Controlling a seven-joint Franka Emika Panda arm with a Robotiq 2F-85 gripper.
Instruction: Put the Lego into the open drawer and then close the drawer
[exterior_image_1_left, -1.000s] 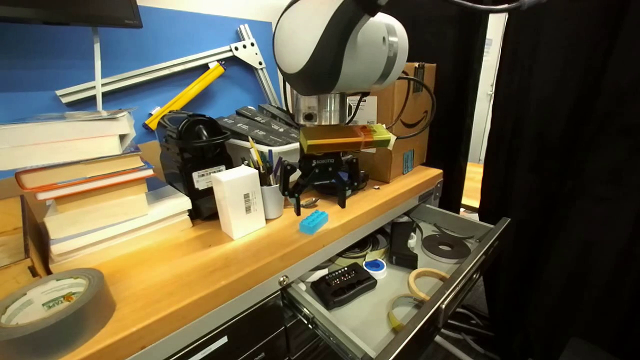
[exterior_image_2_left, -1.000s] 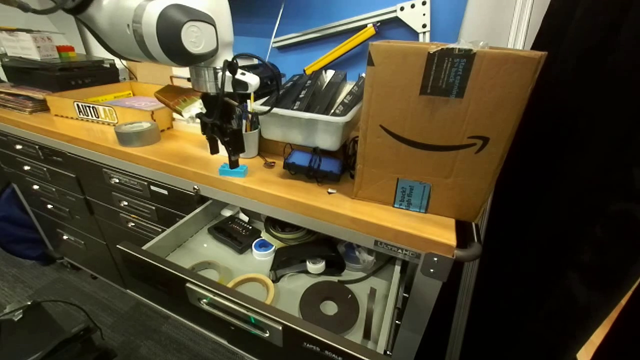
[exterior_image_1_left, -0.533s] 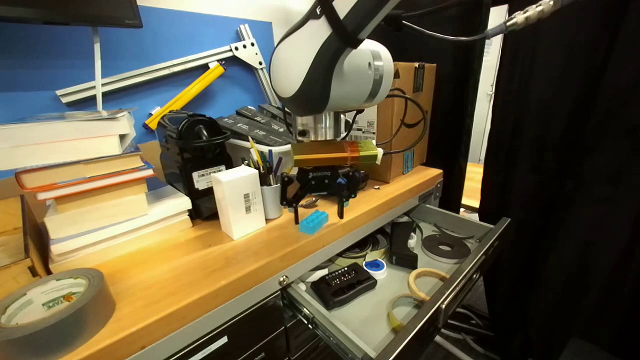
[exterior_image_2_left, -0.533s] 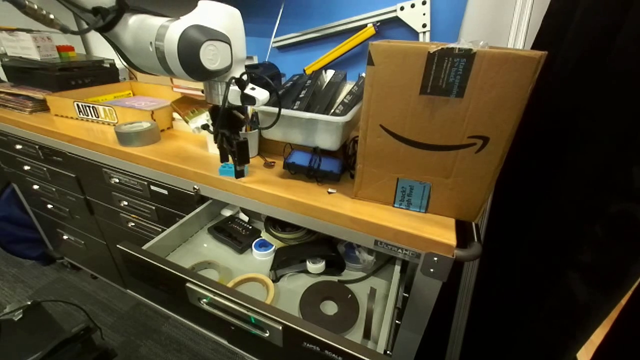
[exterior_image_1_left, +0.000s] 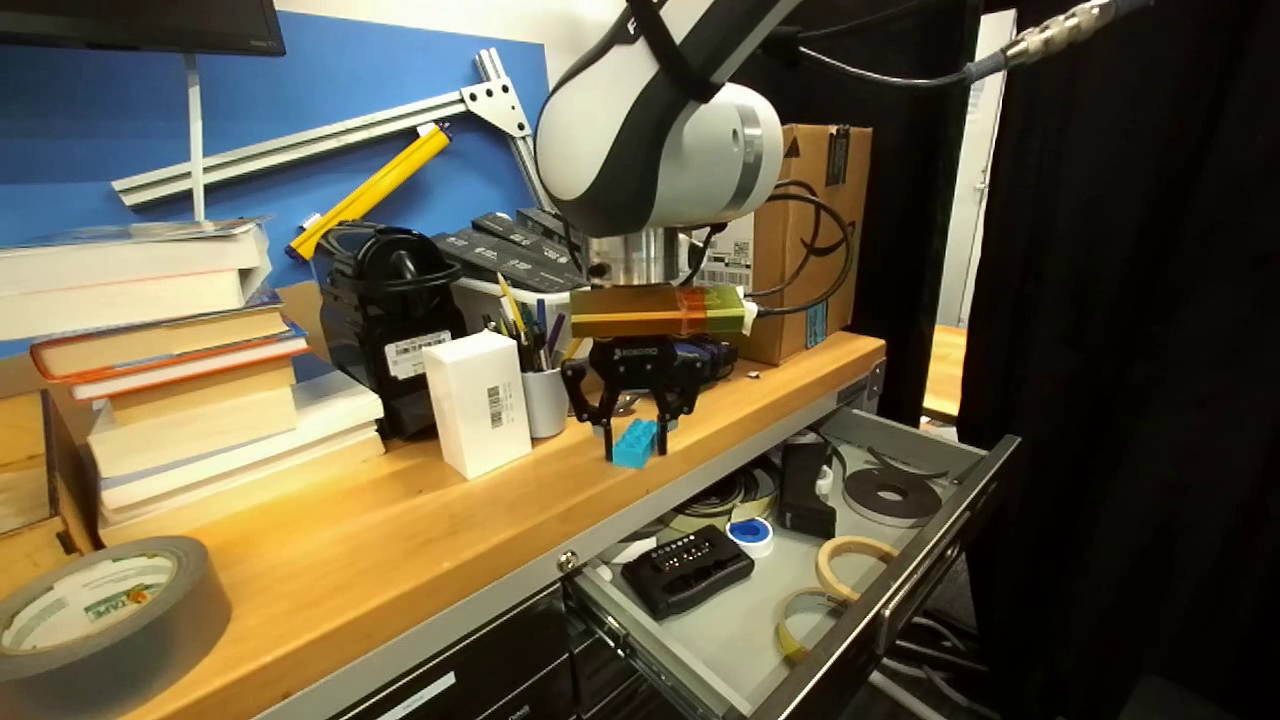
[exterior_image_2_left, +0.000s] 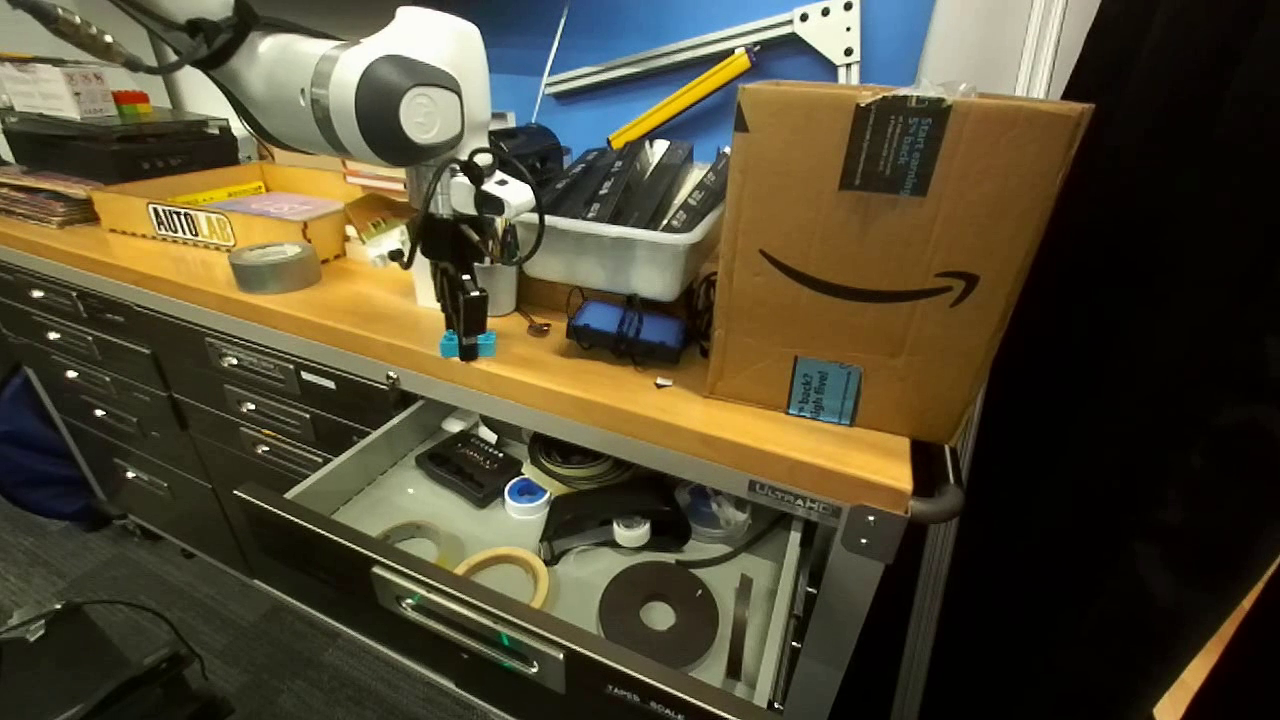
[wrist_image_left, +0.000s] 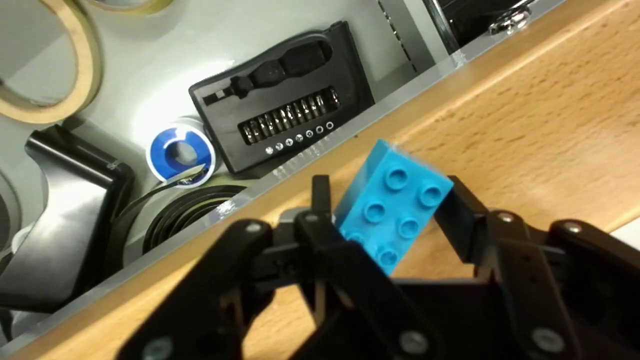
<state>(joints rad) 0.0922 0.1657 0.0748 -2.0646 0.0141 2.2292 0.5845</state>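
On the benchtop (exterior_image_1_left: 350, 530), the Lego (wrist_image_left: 395, 207) sits askew in the gripper (exterior_image_1_left: 635, 446), whose jaws flank it, clenched or not I cannot tell; grasping seems the step, next likely needing a sure hold and a lift toward the drawer (exterior_image_1_left: 728, 632).

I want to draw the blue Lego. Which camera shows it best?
The wrist view: the Lego looks big, with studs clear. Both exterior views show it small; in an exterior view the tool covers its middle.
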